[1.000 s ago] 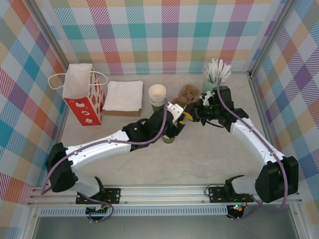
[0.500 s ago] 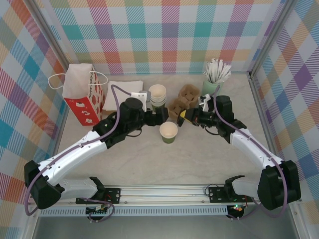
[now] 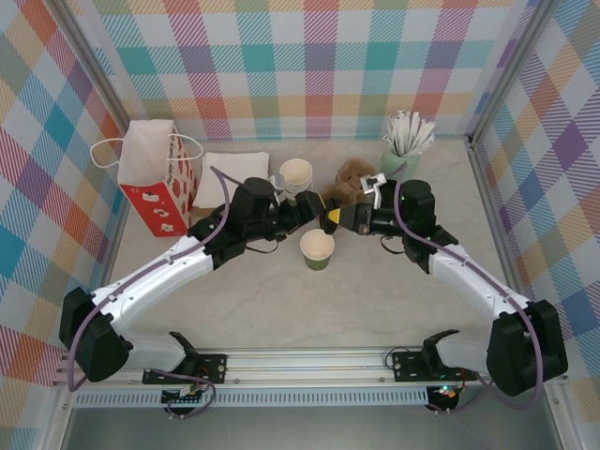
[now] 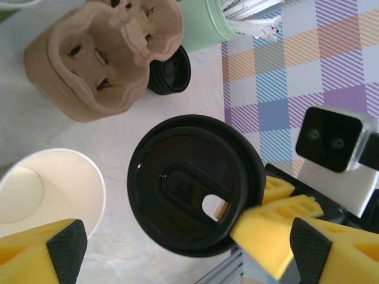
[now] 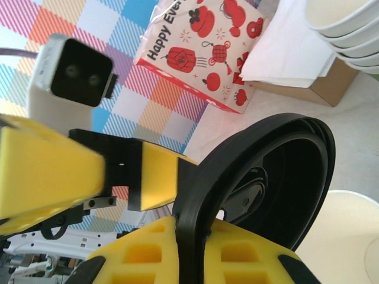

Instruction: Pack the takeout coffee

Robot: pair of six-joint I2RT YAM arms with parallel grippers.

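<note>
The takeout coffee cup (image 3: 317, 248) stands upright and uncovered on the table, dark green outside and cream inside (image 4: 47, 189). Its round black lid (image 4: 195, 183) hangs in the air beside and above the cup. My right gripper (image 5: 198, 236) is shut on the lid's rim (image 5: 195, 201), holding the lid on edge at the table's middle (image 3: 334, 219). My left gripper (image 4: 183, 254) is wide open, and the lid sits just beyond its yellow fingertips (image 4: 41, 248) without touching them. In the top view the left gripper (image 3: 314, 208) meets the right one just behind the cup.
A brown cup carrier (image 3: 352, 178) and a mint cup of white sticks (image 3: 398, 155) stand behind. A stack of green cups (image 3: 296, 178), white napkins (image 3: 232, 178) and a red gift bag (image 3: 155, 178) are at the back left. Spare black lids (image 4: 172, 71) lie by the carrier.
My left gripper opened wider and swung round to the lid. My right gripper carried the lid leftwards toward the cup.
</note>
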